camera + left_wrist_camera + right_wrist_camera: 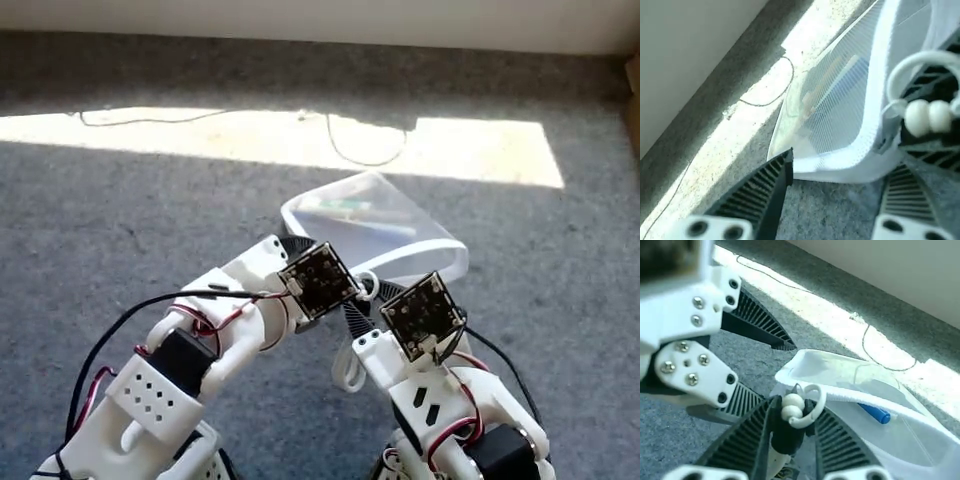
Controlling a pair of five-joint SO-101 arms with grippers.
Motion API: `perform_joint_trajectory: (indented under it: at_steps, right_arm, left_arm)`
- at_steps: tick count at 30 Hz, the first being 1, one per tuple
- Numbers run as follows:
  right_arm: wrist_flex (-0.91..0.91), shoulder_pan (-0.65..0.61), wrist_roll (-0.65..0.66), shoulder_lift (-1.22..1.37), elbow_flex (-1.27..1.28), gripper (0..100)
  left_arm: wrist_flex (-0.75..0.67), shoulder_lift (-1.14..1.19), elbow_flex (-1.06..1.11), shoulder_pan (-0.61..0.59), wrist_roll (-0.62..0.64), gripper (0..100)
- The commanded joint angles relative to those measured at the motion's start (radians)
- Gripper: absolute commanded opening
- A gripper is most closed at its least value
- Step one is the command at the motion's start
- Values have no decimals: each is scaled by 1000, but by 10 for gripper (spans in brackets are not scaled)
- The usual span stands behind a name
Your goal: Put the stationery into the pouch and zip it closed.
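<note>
A big grey carpet (120, 220) covers the table, with 1 bright sunny strip (200, 135) across its far side and 1 pale wall (300, 15) behind it. 2 white arms reach in from the near side, the left arm (230, 320) and the right arm (440, 380). From above, their wrists sit over the near end of the pouch (390, 225) and hide it.

The 1 pouch is see-through with a white edge. It lies on the carpet in the middle, just past the arms. 1 thin dark wire (350, 150) curls in the sun behind it.

The left gripper (845, 167) has its jaws spread wide, with the end of the pouch between them and nothing squeezed. The right gripper (794, 415) pinches the white zip cord (815, 395), which has 2 round beads (791, 401).

Inside the pouch lies 1 blue pen (875, 414). More sticks lie by it, too blurry to count.
</note>
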Motion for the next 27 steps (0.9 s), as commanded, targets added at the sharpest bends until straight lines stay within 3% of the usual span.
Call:
perform_joint_trajectory:
  at_steps: [1, 10, 27]
  right_arm:
    - [-36, 12, -6, -2, -18, 7]
    - [-36, 12, -6, -2, -18, 7]
    - [-51, 18, -8, -2, -18, 7]
  left_arm:
    - [-52, -18, 18, 47, -6, 270]
    - [-213, -18, 114, 70, -9, 181]
    - [-216, -19, 131, 76, -6, 6]
